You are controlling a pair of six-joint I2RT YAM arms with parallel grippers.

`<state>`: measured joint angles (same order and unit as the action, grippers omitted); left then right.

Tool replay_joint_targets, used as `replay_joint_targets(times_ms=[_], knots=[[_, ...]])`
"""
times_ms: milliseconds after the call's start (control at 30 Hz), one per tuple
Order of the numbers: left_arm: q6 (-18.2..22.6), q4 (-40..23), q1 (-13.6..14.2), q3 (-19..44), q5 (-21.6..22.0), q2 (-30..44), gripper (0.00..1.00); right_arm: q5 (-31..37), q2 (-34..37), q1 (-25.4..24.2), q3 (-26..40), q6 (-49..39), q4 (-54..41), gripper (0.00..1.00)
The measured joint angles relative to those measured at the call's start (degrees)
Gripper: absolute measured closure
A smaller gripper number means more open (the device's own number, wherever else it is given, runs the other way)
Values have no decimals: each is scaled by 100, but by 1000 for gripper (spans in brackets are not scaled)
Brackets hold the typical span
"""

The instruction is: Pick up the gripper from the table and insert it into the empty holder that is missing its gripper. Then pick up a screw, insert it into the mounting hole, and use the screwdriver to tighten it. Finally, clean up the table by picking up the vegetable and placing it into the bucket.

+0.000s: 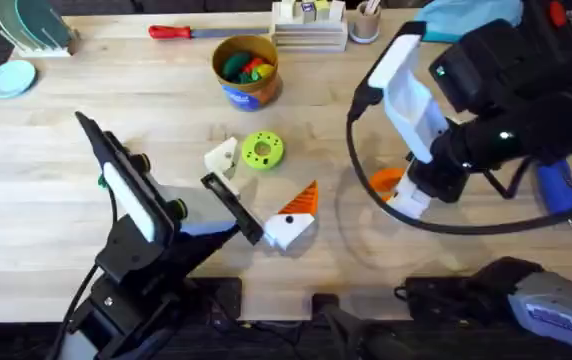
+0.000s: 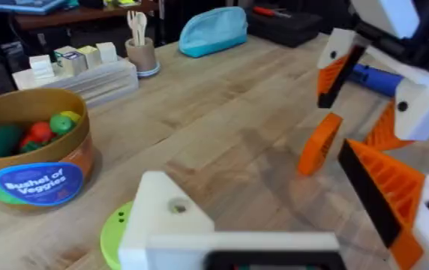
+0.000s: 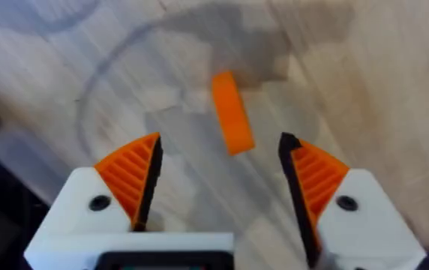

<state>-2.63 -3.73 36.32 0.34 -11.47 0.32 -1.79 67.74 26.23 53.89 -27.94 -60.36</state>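
Orange gripper [image 3: 232, 112] lies flat on the desk [image 1: 56, 150] at right of centre, below and between the spread fingers of the right claw [image 3: 218, 176], which is open and holds nothing; seen from that wrist, its long axis runs roughly along the line of the reach, slightly slanted. The left claw [image 1: 234, 208] reaches to mid-desk, and I cannot tell whether it is open or closed. One finger of the left claw is an empty white holder [image 1: 222, 158] beside one green disc [image 1: 261, 150]; its other finger is a white block with an orange tip [image 1: 292, 218]. One tan bucket [image 1: 248, 72] with coloured vegetables inside stands at the far centre, one red-handled screwdriver [image 1: 171, 32] to its left. The blue screwdriver [image 1: 556, 185] lies at the right edge. The desk is pale wood planks.
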Motion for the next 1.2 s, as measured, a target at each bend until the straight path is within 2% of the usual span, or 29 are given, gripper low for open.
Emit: replay_joint_targets(times_ms=[233,367,467,600,633,700,733,900,1067,1133,1200], knots=[[-2,38,-1,0,-506,-1,9,463,476,12,33,-609,543,100],[0,51,-2,0,-685,0,8,564,665,12,39,-721,604,169],[0,51,-1,0,-725,0,8,568,794,12,39,-765,664,342],[0,53,-2,0,-751,0,8,569,840,12,39,-803,665,622],[-2,53,-2,0,-761,-2,8,571,840,12,39,-822,665,712],[0,53,0,0,-769,0,8,596,840,12,41,-811,664,954],[-2,53,-2,0,-780,0,8,604,840,12,48,-820,671,985],[-1,53,-1,0,-804,-1,8,608,797,12,48,-806,663,992],[-2,53,-2,0,-808,0,8,584,184,12,50,-403,678,994],[-2,53,-2,0,-808,0,9,281,-190,-29,52,-2,885,994],[-1,53,0,0,-808,0,8,-371,-492,-146,55,433,1284,994]])
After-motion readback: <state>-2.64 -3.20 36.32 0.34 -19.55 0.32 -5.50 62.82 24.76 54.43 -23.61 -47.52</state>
